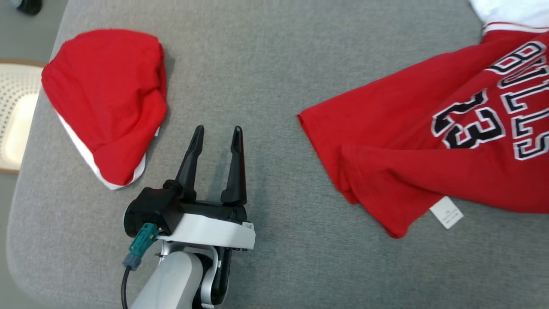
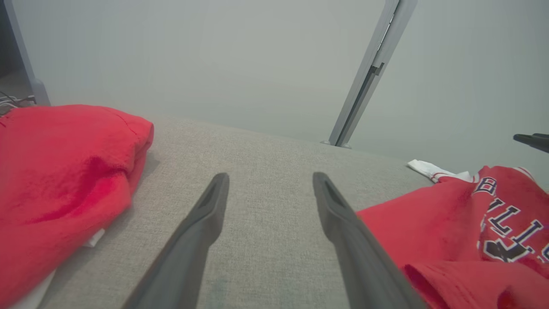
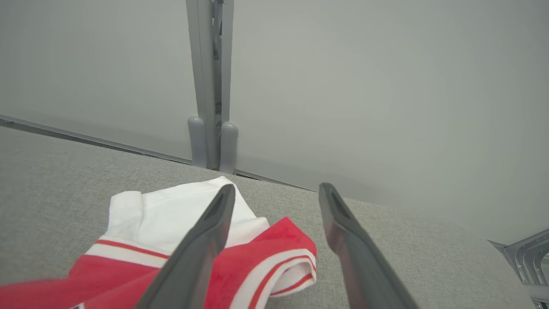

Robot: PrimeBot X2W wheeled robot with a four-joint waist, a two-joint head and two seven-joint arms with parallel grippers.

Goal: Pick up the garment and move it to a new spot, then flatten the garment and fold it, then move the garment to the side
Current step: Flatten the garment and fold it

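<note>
The jersey [image 1: 407, 141] lies rumpled on the right side of the table [image 1: 257, 64]. It is red, number side up, with its lower corner doubled over near a white label [image 1: 446, 212], and its far side runs out of the head view. My left gripper [image 1: 218, 137] hovers over bare cloth between the jersey and a folded red bundle [image 1: 107, 98], fingers spread wide and holding nothing. My right gripper [image 3: 276, 189] is just as wide and just as empty, poised above the jersey's white end [image 3: 171, 214] near the table's far edge.

The doubled corner looks to me like the main risk. A pinch there could catch only the top layer, and the jersey would lift lopsided and land more creased than it is now. The fabric looks slack, so a lift from one gripper alone would probably let it sag and drag across the table. If the two grips are uneven, flattening will set wrinkles in rather than clear them.

The bundle sits close on my left, and a careless swing that way could knock it open. I cannot tell how much of the jersey lies beyond the head view, so an edge may hang off the table.
</note>
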